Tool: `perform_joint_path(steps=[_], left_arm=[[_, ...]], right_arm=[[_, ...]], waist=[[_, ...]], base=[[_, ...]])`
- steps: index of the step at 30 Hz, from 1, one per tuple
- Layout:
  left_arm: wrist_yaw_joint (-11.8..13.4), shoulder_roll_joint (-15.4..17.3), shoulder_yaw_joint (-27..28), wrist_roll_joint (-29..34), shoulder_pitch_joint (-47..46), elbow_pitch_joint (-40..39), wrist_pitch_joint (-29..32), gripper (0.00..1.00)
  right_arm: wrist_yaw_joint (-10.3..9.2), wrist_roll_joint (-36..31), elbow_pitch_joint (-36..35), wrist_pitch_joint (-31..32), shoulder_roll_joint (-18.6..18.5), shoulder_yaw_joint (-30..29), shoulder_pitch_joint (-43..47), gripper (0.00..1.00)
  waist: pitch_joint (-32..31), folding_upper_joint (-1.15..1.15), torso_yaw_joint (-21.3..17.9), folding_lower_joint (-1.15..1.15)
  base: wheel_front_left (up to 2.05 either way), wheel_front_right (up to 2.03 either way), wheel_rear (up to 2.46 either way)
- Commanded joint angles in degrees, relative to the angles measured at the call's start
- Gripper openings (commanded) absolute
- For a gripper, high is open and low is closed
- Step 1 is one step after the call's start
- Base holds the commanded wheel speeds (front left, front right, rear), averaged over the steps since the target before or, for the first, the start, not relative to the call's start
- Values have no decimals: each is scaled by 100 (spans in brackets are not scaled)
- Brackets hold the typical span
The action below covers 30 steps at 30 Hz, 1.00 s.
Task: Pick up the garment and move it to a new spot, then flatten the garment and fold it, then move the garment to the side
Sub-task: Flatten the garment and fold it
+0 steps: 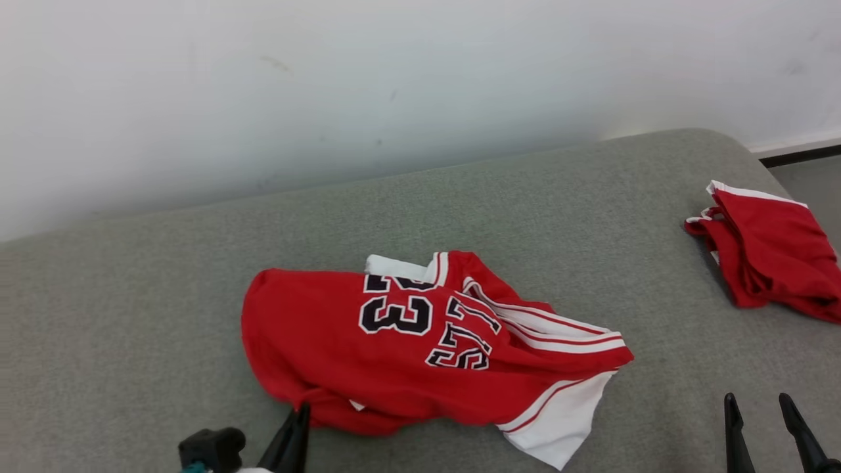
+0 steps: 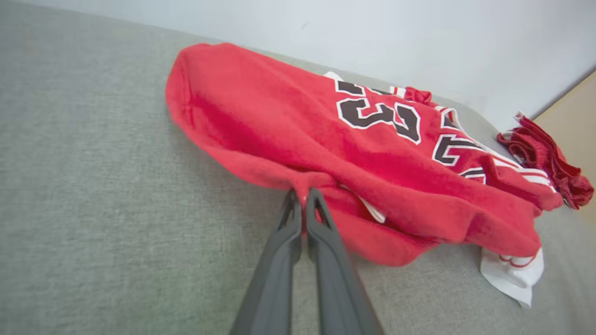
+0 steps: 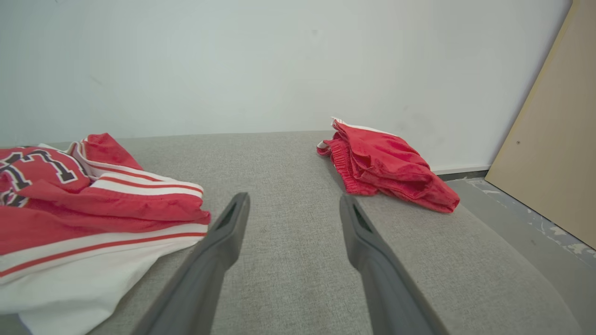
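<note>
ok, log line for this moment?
step: pick up | left gripper: jaws shut on jersey edge | right gripper: jaws open, holding nothing | jersey: crumpled on couch | shorts: far right, apart

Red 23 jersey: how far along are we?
Nothing finished: the crumpled red-and-white number 23 jersey lies bunched on the grey fabric surface. In hand: the left gripper has its jaws shut on the near edge. Left: lifting, moving, flattening, folding, setting aside. The right gripper hovers, jaws open.

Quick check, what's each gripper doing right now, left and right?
Left gripper: closed, pinching the near edge of the red jersey.
Right gripper: open, holding nothing.
</note>
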Motion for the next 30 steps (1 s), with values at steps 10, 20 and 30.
perform_joint_path(steps=[10,20,30], left_arm=[[142,644,-64,-94,1199,-2289,1129,0],[315,648,107,-156,1780,-1537,874,0],[408,758,215,36,1599,-286,350,40]], right_arm=[[-18,-22,-18,-14,-16,-34,103,100],[-18,10,66,-14,-15,31,107,100],[-18,-65,119,-14,-16,2,85,100]], waist=[[-115,0,633,0],[-165,0,735,0],[-143,0,583,0]], base=[[0,0,0],[0,0,0],[0,0,0]])
